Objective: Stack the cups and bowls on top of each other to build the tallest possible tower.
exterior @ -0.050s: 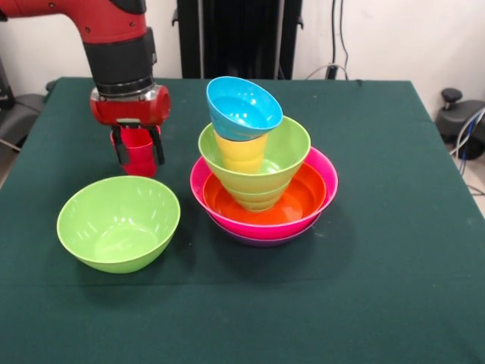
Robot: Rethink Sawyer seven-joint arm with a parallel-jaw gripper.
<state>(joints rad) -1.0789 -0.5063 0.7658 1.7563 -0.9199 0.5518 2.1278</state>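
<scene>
The tower stands mid-table: a purple bowl (pixel 261 240) lowest, a hot pink bowl (pixel 327 182) in it, an orange bowl (pixel 303 199) inside that, then a lime green bowl (pixel 288 152). A yellow cup (pixel 241 152) stands in the green bowl, and a sky blue bowl (pixel 244 108) rests tilted on top of it. To the left my gripper (pixel 137 148) is shut on a red cup (pixel 138 152), held upright just above or at the cloth. A second, large lime green bowl (pixel 119 222) sits alone in front of the gripper.
A dark green cloth (pixel 394 258) covers the table. A black stand rises behind the table's far edge, and chairs and cables (pixel 466 129) sit off the table's sides.
</scene>
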